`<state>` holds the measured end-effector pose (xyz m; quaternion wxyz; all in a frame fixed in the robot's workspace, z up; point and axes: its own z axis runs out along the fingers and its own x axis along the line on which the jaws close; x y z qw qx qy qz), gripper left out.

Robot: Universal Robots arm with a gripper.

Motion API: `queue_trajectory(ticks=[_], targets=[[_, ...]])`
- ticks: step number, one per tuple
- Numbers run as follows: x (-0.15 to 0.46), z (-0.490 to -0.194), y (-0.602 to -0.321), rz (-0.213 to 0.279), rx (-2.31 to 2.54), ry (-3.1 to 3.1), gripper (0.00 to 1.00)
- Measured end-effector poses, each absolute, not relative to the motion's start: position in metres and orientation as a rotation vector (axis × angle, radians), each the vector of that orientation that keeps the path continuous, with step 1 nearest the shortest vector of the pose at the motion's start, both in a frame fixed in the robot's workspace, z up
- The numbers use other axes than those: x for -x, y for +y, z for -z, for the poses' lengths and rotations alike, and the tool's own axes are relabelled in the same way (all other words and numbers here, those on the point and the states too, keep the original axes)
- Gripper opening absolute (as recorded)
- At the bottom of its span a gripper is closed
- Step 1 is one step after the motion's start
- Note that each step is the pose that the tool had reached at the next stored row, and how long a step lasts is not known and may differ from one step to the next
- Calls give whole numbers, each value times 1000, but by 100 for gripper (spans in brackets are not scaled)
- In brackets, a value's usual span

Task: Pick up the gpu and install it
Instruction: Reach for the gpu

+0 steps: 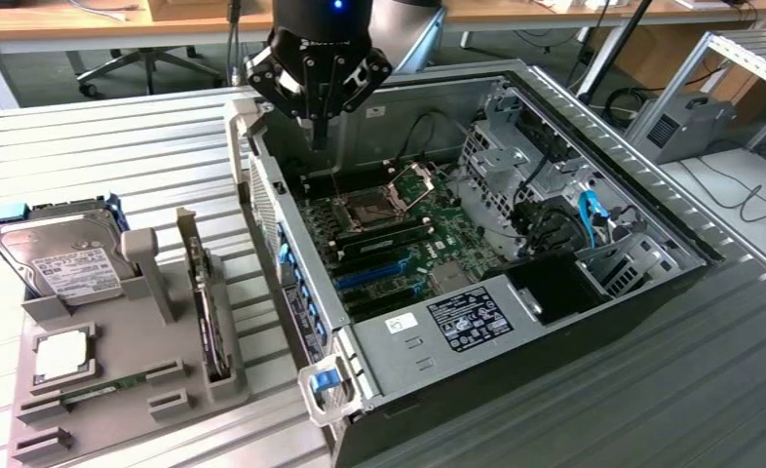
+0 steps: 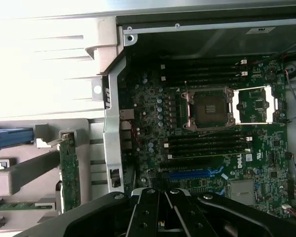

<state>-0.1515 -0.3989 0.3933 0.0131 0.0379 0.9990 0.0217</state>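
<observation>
In the exterior view, the slatted counter [image 1: 123, 146] is occupied by an open computer case [image 1: 397, 363], and a grey holder [image 1: 130, 336] is placed at 8 o'clock from the case. The tool [image 1: 316, 135] is seen above the case's corner at 11 o'clock, its fingers pressed together with, as it seems, nothing between them. The gpu [image 1: 209, 322] is stood on edge in the holder, well apart from the tool.

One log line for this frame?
gripper: shut, empty, above open PC case | gpu: upright in gray holder, not yet picked | blue card slots: empty
</observation>
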Motion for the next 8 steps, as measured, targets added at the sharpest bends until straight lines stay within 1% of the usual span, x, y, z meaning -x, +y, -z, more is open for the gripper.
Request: queue_trajectory(ticks=[8], targets=[[156,-393,-399,-68,-118,3113,11]])
